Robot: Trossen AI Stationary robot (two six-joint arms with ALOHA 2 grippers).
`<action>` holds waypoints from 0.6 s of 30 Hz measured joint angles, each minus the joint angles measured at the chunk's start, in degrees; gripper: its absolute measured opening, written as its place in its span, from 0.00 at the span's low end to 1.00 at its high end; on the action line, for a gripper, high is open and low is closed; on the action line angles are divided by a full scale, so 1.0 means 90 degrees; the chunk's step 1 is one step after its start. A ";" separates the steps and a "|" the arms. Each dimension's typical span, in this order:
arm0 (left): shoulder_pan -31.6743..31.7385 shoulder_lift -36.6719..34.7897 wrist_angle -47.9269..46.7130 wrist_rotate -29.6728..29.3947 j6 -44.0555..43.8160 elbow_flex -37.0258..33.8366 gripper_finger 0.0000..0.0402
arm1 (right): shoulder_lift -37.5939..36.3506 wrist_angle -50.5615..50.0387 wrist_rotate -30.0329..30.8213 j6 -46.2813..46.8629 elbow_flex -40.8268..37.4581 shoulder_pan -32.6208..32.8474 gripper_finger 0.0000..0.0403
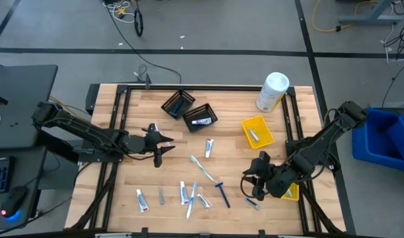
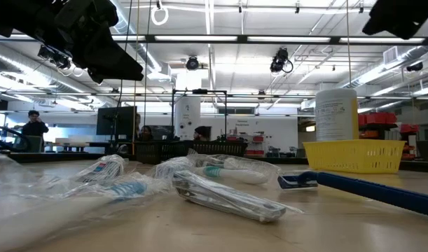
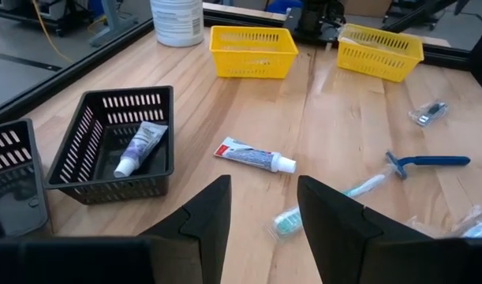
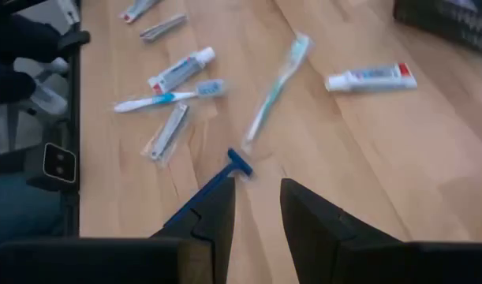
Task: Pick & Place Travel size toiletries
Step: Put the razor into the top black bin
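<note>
Small toiletries lie loose on the wooden table: a white toothpaste tube [image 1: 209, 147] [image 3: 255, 155], a teal toothbrush [image 1: 203, 167] [image 4: 276, 83], a blue razor [image 1: 223, 194] [image 4: 213, 185], and several wrapped pieces near the table's near edge [image 1: 184, 193] [image 2: 228, 196]. My left gripper [image 1: 159, 142] [image 3: 262, 217] is open and hovers left of the toothpaste tube. My right gripper [image 1: 251, 182] [image 4: 258, 213] is open and hovers just right of the razor, whose head [image 4: 241, 164] lies ahead of the fingertips. Neither gripper touches anything.
Two black mesh baskets [image 1: 178, 104] [image 1: 200, 117] stand at the far middle; one holds a tube [image 3: 140, 147]. A yellow bin [image 1: 257, 131] [image 2: 354, 155] and a white canister [image 1: 273, 91] stand far right. A second yellow bin [image 1: 291, 192] sits under the right arm. A silver piece [image 1: 252, 203] lies near it.
</note>
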 joint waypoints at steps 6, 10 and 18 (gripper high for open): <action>0.0000 0.0000 -0.0002 0.0063 0.0015 0.0000 0.39 | 0.0002 0.0458 -0.0169 -0.0378 -0.0236 -0.0372 0.30; 0.0000 0.0000 -0.0005 0.0057 0.0017 0.0000 0.39 | 0.0005 0.0722 -0.0522 -0.0585 -0.0545 -0.0628 0.40; 0.0153 0.0000 -0.0017 0.0167 0.0331 0.0000 0.40 | 0.0007 0.2348 -0.0519 -0.1113 -0.1490 -0.1013 0.58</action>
